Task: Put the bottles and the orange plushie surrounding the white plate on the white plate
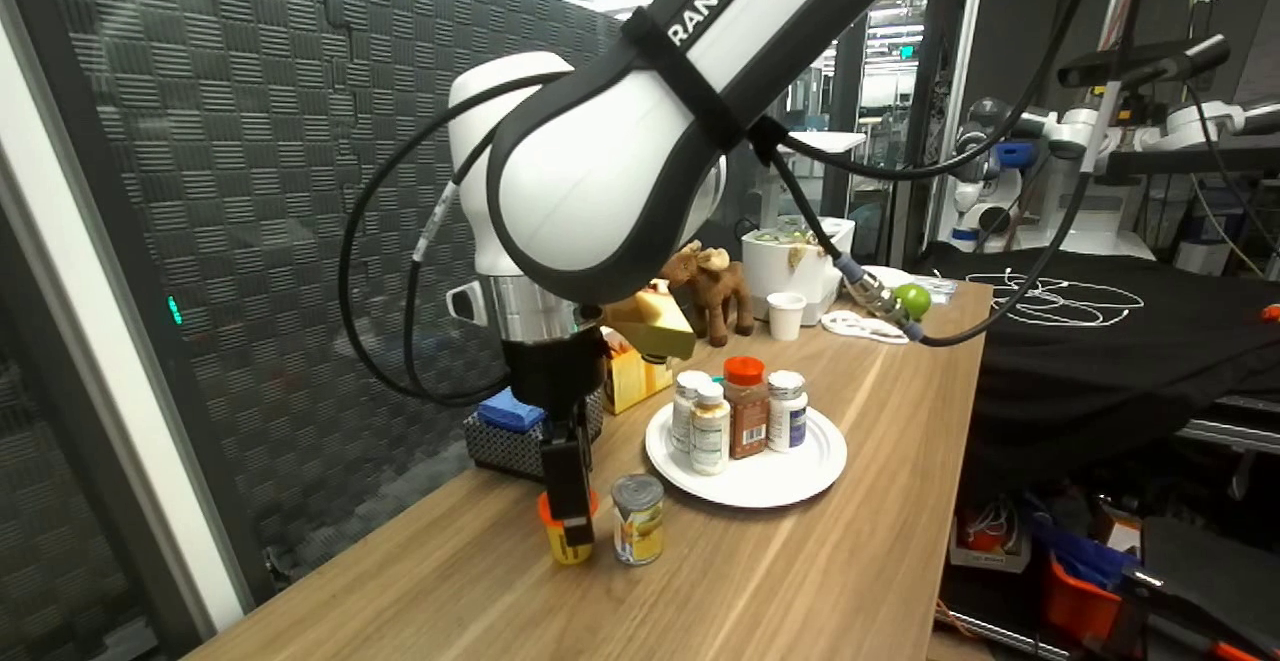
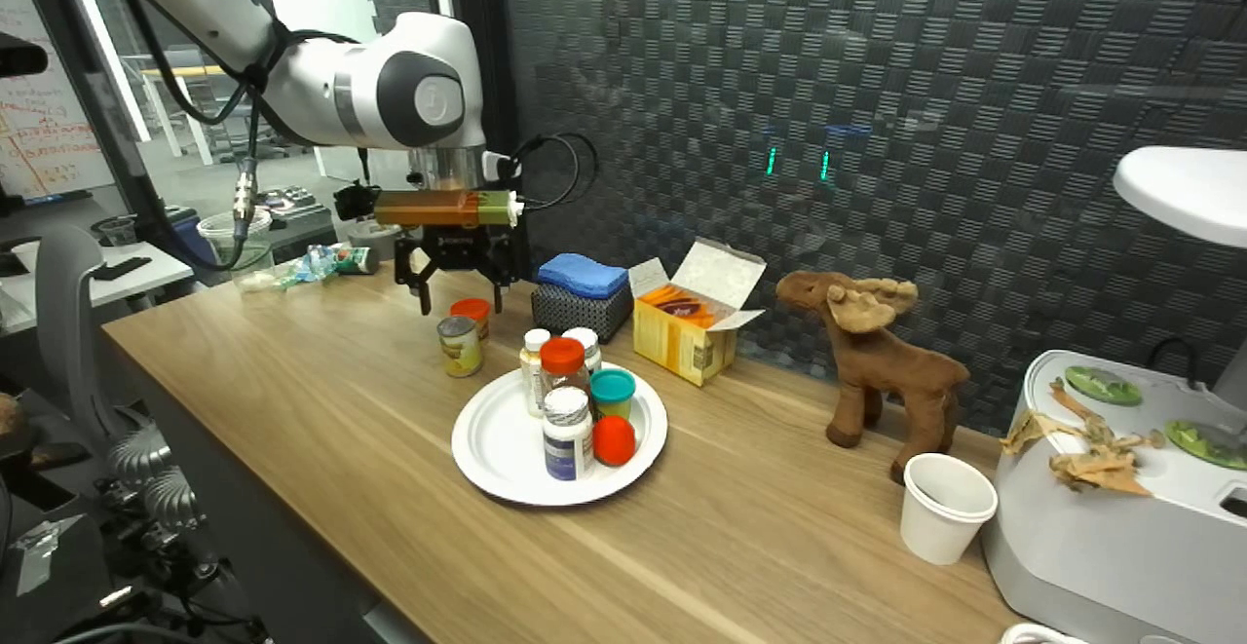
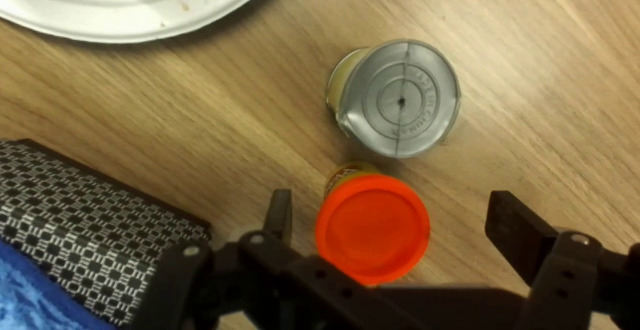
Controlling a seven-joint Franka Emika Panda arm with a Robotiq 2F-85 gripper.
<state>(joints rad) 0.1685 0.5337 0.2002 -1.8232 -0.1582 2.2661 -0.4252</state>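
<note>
The white plate (image 2: 492, 444) carries several white bottles (image 2: 567, 439), a red-capped brown bottle (image 1: 748, 426), a teal-lidded tub (image 2: 613, 391) and a small round orange-red thing (image 2: 614, 440), perhaps the orange plushie. A yellow tub with an orange lid (image 3: 372, 227) stands upright on the table beside the plate. A grey-topped can (image 3: 400, 99) stands close by it; the can also shows in both exterior views (image 1: 638, 521) (image 2: 459, 347). My gripper (image 3: 390, 200) is open, pointing down, its fingers on either side of the orange-lidded tub in the wrist view. The left finger is nearer the lid.
A patterned dark box with a blue cloth (image 2: 583, 279) stands near the gripper. A yellow open box (image 2: 687, 332), a brown moose plushie (image 2: 882, 361), a paper cup (image 2: 945, 508) and a white appliance (image 2: 1120, 527) stand further along the wall.
</note>
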